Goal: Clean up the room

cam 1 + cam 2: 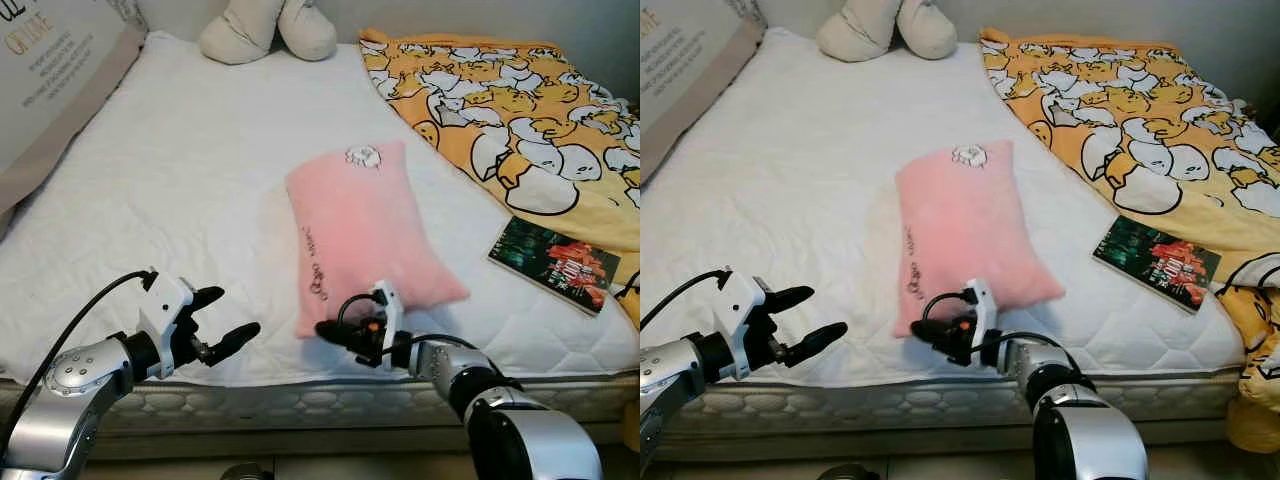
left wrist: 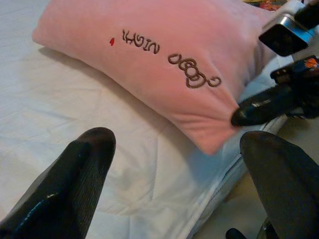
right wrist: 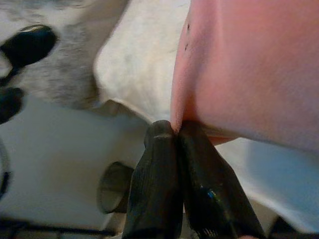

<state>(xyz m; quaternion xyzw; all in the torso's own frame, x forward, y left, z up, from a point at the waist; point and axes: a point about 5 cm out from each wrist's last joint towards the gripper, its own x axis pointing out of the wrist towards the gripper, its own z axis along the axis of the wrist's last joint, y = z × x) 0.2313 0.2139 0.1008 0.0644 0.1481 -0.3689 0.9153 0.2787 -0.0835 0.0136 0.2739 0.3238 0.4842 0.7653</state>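
A pink pillow [image 1: 365, 235] with brown embroidered writing lies lengthwise in the middle of the white mattress [image 1: 180, 180]. Its near corner reaches the bed's front edge. My right gripper [image 1: 324, 329] is at that corner, and in the right wrist view its fingers [image 3: 159, 164] are pressed together, pinching the pillow's corner [image 3: 239, 74]. My left gripper [image 1: 238, 311] hovers open over the mattress's front edge, to the left of the pillow and apart from it. In the left wrist view the pillow [image 2: 164, 64] lies beyond the spread fingers [image 2: 84, 169].
A yellow duck-print blanket [image 1: 520, 110] covers the bed's right side, with a book [image 1: 553, 262] lying beside it. A cream plush [image 1: 268, 30] sits at the head. A lettered cushion [image 1: 50, 70] leans at the left. A round object [image 3: 114, 186] stands on the floor below.
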